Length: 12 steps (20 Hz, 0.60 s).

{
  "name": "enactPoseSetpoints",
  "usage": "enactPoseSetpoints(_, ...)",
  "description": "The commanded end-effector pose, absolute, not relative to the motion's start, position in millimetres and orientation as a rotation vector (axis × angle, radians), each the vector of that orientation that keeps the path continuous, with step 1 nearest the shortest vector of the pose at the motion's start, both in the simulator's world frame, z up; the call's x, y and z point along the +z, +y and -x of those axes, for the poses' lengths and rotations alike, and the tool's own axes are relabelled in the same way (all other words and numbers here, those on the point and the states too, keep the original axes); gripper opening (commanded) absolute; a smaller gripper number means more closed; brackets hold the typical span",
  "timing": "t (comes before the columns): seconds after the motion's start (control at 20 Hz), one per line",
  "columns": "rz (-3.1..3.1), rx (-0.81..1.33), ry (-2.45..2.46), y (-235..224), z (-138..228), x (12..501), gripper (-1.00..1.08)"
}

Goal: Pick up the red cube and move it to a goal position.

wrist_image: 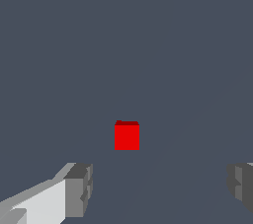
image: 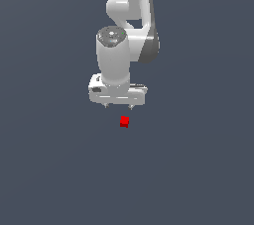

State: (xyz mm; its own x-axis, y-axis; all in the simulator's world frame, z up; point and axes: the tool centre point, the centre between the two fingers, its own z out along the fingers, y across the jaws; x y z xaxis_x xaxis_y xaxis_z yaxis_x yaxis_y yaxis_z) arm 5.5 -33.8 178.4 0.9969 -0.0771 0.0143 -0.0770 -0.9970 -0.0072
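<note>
the cube [image: 124,122] was plain bright red, its side face darker. the arm [image: 128,16] was white with grey joints. the fingers [wrist_image: 79,189] were grey. the floor [image: 49,169] was plain slate blue-grey.

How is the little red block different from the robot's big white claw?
The red cube is bright red; the gripper is white with grey fingers. The red cube is tiny, much narrower than the gripper. The red cube sits alone, untouched, while the gripper hangs on the arm, fingers spread wide. Both have boxy, flat-sided shapes.
</note>
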Motion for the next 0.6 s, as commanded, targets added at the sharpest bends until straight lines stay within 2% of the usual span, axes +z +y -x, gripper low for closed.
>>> enactPoseSetpoints(0.0, 3.133, -0.023, 0.121, -33.8, -5.5, 178.4, 1.00)
enactPoseSetpoints(0.25, 3.133, -0.022, 0.122, -32.5, -4.4, 170.4, 1.00)
enactPoseSetpoints(0.55, 3.134, -0.017, 0.128, -28.1, -0.5, 137.7, 1.00)
